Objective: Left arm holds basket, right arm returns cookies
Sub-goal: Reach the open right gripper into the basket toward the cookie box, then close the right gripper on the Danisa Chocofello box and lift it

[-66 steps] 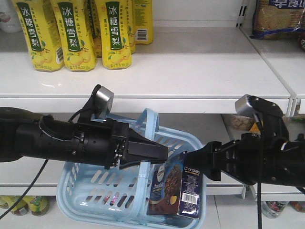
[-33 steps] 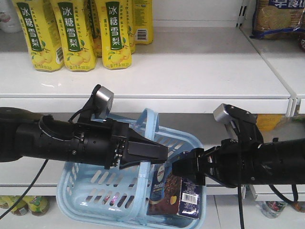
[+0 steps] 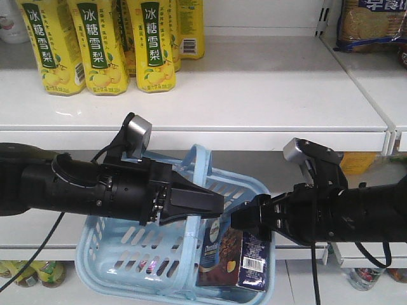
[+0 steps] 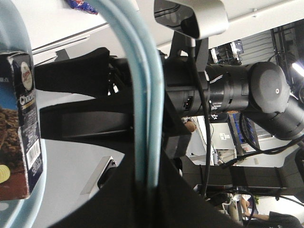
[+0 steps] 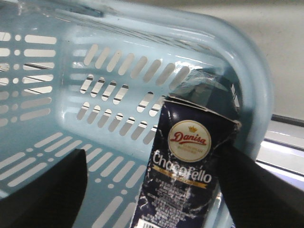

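The left arm (image 3: 95, 187) comes in from the side, and the left fingers (image 3: 197, 202) are pinched on the two hoop handles (image 3: 198, 166) of the light blue basket (image 3: 121, 254), which hangs in the air off them. The left wrist cam only shows the handles running straight down into black, so the actual contact spot is buried.

The cookies (image 3: 238, 257) box stands tilted in the corner at the basket's right end, leaning on the wall. Its top flap looks crumpled in the right wrist view, and its bottom is cut off there.

The right arm (image 3: 343, 213) reaches in over it, with the right fingers (image 5: 259, 187) spread wide and the box between them. One finger is well clear of the box. The other sits right at its edge, and I can't tell if it touches.

In the front view those tips blend into the dark box top, and the basket's lower rim runs right to the frame edge. The yellow cartons (image 3: 102, 44) up top have their tops cropped off.
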Motion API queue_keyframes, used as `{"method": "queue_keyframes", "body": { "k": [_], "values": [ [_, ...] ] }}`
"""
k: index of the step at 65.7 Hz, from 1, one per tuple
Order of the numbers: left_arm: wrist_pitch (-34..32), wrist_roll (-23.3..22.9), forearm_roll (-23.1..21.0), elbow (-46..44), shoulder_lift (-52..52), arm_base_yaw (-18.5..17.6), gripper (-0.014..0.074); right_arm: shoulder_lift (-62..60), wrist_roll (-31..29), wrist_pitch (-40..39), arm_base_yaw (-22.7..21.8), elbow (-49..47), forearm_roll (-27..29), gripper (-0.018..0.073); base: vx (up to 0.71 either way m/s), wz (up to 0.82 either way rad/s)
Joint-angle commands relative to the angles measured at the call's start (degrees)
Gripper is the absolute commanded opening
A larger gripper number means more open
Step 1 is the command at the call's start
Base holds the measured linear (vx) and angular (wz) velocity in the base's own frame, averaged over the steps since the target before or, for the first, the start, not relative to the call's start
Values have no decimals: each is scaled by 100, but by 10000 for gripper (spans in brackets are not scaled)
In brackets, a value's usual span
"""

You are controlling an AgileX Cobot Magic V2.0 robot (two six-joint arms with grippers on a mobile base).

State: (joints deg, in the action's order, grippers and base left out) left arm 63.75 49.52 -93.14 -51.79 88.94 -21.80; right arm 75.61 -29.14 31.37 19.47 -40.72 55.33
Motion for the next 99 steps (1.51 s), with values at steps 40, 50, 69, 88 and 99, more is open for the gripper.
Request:
{"method": "queue_keyframes", "body": {
  "k": [40, 50, 69, 88, 99],
  "values": [
    [282, 97, -882, -198, -246, 13, -6, 213, -81, 202, -2, -192, 264, 524, 0, 0],
    [282, 97, -882, -198, -246, 13, -6, 279, -322, 323, -2, -192, 602, 524, 0, 0],
    [282, 97, -882, -198, -246, 13, -6, 475, -554, 366, 97, -192, 901, 520, 0, 0],
    [282, 97, -882, -198, -246, 13, -6, 1054, -659, -586, 996, -192, 928, 464, 0, 0],
    [282, 97, -882, -198, -246, 13, -6, 1305, -594, -869, 997, -192, 945, 443, 0, 0]
  ]
}}
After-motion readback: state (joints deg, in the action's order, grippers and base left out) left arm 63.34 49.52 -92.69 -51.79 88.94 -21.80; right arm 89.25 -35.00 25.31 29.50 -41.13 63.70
